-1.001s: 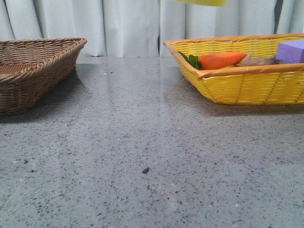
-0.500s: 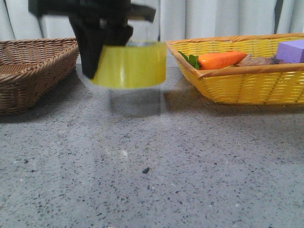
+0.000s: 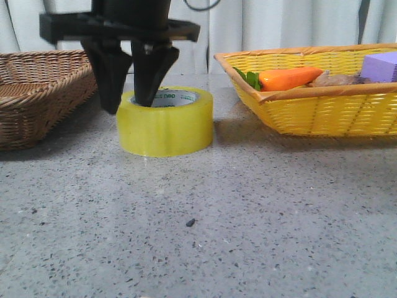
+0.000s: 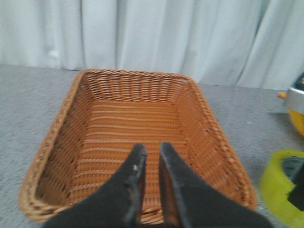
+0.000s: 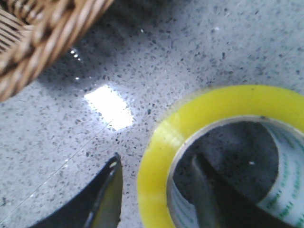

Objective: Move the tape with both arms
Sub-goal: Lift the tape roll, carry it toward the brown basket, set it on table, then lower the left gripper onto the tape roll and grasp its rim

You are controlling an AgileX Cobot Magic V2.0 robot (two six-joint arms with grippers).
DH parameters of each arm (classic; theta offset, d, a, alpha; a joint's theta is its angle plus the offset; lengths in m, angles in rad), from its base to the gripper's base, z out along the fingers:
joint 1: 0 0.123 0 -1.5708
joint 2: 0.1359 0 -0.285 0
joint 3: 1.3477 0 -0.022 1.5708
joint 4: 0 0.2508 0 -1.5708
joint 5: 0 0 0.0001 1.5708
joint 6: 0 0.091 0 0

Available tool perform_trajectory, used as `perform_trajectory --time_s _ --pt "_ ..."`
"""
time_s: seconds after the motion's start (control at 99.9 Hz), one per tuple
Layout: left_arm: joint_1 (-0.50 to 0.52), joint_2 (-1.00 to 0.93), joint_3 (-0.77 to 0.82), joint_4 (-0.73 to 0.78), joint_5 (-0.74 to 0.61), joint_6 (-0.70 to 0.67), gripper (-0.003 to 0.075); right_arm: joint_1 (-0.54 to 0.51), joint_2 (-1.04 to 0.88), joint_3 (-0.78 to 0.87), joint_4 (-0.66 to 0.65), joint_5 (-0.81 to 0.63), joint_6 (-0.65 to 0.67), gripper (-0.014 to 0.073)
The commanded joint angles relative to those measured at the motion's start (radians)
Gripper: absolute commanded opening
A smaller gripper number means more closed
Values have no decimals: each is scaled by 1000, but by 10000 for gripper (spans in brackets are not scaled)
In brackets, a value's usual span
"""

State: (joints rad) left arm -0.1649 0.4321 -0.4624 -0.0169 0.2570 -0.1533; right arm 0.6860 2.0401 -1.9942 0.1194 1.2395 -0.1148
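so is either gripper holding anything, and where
Nothing looks held. The right gripper straddles the wall of the tape, one finger in the core, one outside with a gap showing; the left gripper is empty.

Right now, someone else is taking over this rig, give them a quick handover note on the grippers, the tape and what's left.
Right gripper: open, straddling the wall of the tape, one finger inside the core, one outside; contact can't be judged.
Left gripper: nearly shut, empty, above the brown basket.
The tape rests flat on the table between the brown basket and the yellow basket.
Done: tape set down mid-table.
Left: right arm withdraws, left arm picks the tape up.
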Motion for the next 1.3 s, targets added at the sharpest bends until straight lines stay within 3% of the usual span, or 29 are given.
perform_trajectory --time_s 0.0,0.1,0.19,0.33,0.47,0.64,0.921,1.291 --pt "-61 31 -53 -9 -100 -6 193 1 -124 -34 -13 5 -6 200" --pt "-151 79 -79 -9 -108 -6 304 1 -198 -34 -38 -1 -6 44" --pt "-241 147 -115 -9 -110 -6 314 1 -272 -34 -67 3 -6 -74" --pt "-375 291 -196 17 -104 -6 314 1 -383 -34 -103 -17 -6 -74" --pt "-500 454 -316 135 -47 -6 319 1 -496 -34 -105 -83 -6 -74" --pt "-608 644 -455 226 -18 -6 392 1 -594 -34 -142 -46 -6 -74" --pt "-665 944 -717 176 254 29 400 1 -677 -34 -154 -11 -6 -74" --pt "-673 1167 -853 159 306 108 400 1 -686 -34 -154 48 -6 -74"
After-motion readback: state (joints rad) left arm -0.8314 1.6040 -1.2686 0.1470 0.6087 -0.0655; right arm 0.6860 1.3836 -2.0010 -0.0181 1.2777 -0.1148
